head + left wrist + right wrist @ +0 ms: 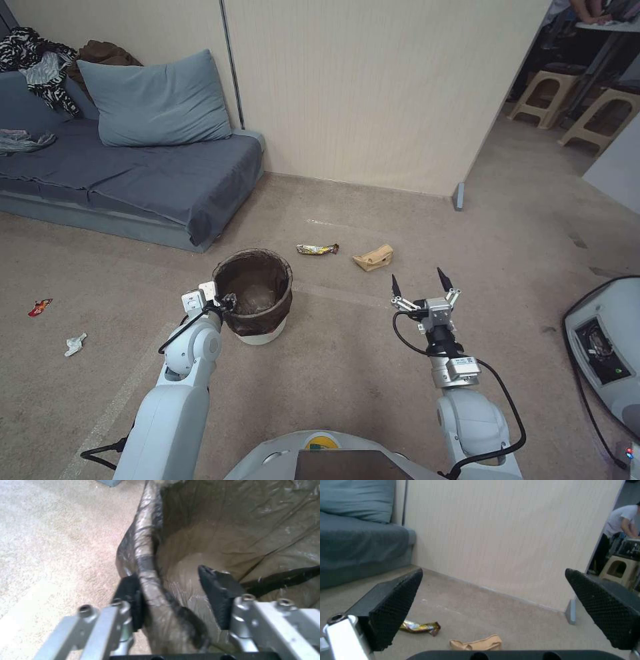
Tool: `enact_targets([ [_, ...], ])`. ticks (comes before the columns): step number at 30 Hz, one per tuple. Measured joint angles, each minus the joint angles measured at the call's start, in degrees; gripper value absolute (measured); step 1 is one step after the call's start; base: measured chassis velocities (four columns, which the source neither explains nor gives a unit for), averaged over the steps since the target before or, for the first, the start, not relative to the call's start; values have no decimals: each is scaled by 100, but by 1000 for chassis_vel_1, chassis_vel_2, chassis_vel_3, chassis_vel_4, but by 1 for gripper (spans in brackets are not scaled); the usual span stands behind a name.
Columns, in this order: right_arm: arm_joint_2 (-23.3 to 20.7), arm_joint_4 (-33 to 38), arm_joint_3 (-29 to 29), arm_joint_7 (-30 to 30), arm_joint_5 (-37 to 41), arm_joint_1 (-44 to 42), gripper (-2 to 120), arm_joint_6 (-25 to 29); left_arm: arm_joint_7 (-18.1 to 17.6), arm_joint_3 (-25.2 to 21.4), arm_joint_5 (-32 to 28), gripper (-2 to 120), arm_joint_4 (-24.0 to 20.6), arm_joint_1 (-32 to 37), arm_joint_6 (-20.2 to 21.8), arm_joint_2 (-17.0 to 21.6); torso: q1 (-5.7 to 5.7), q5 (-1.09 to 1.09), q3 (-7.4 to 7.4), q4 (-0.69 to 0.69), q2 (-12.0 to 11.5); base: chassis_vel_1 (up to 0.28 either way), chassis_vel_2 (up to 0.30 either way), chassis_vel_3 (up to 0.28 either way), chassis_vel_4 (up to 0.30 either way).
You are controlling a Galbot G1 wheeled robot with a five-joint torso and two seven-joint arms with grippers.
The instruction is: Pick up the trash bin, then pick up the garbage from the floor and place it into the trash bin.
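Left pincer point(166, 597) straddles the trash bin point(257, 293) rim, one pad outside touching, one inside, not yet clamped. Right pincer point(421, 285) spread; brown paper point(373, 257) just beyond it, right of bin.

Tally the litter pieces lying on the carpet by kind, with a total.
Snack wrappers: 2, a gold wrapper and a red wrapper
Crumpled brown paper: 1
White tissue: 1
Total: 4
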Motion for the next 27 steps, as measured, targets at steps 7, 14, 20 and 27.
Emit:
enact_targets([
  [7, 0, -2, -3, 14, -19, 2, 100, 0, 0, -14, 29, 14, 0, 35, -15, 0, 0, 0, 0, 0, 0, 0, 0, 0, 0],
  [14, -9, 12, 2, 11, -43, 8, 100, -9, 4, -22, 64, 7, 12, 48, -39, -4, 0, 0, 0, -1, 0, 0, 0, 0, 0],
  [20, 18, 27, -7, 138, -254, 35, 100, -48, 22, -19, 118, 7, 35, 77, -68, -11, 0, 1, 0, -1, 0, 0, 0, 0, 0],
  [27, 22, -34, -77, 508, -163, 158, 100, 34, 43, -30, 166, 7, 5, 147, -93, -20, 0, 0, 0, 0, 0, 0, 0, 0, 0],
])
